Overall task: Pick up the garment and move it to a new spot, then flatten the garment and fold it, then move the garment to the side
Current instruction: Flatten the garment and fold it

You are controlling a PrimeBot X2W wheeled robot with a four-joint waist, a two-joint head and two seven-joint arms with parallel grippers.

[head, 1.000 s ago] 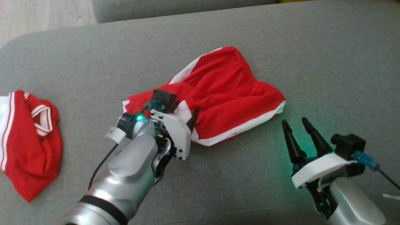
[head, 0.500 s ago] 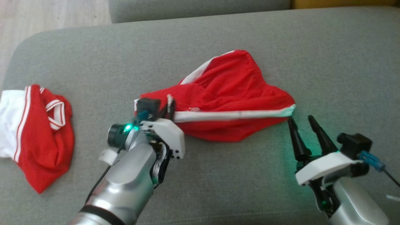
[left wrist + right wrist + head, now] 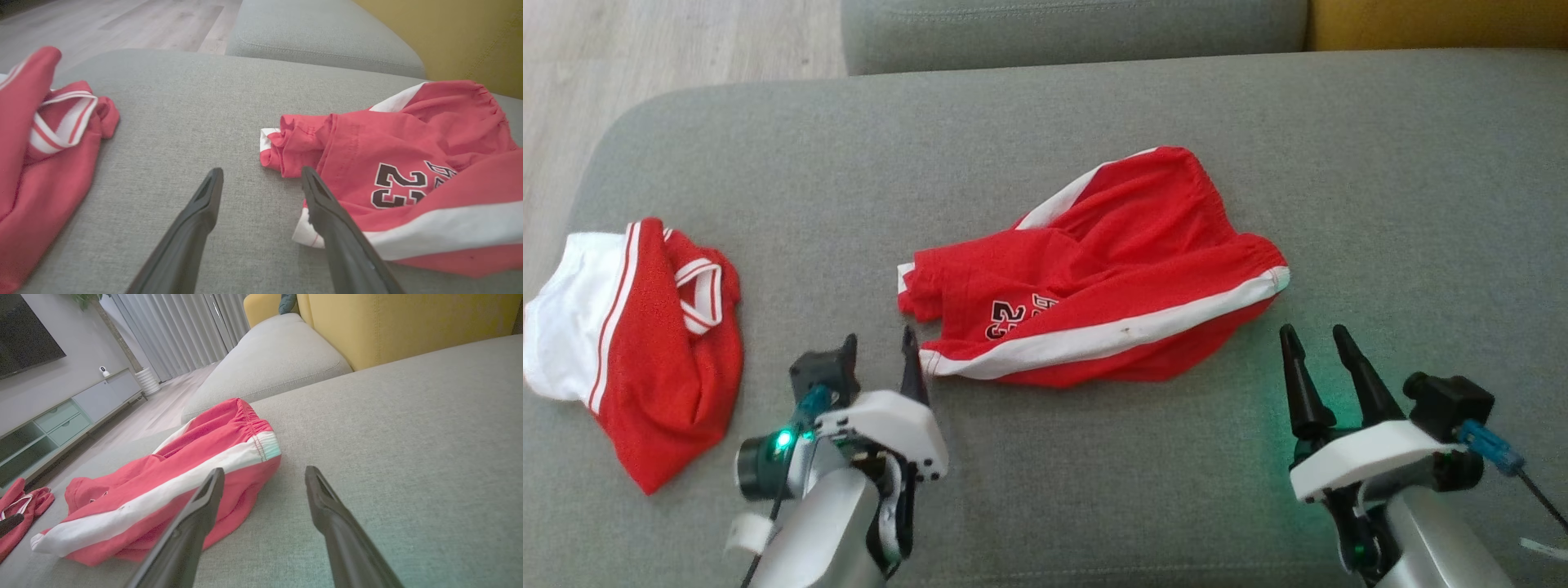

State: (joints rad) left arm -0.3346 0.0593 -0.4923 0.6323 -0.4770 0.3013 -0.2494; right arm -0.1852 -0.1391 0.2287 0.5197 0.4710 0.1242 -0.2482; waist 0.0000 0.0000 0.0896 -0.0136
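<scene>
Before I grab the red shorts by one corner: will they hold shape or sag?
Likely floppy: the red shorts lie rumpled in soft folds on the grey cushion. Probably light, the cloth looks thin. Lifted by one corner, the rest should sag, like the curled hem.

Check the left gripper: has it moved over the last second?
Yes. The left gripper has let go of the red shorts and pulled back toward the robot, ending nearer the red jersey on the left.

A grey sofa (image 3: 1094,106), yellow armchair (image 3: 408,322), wooden floor (image 3: 645,49), pale curtains (image 3: 175,330).
</scene>
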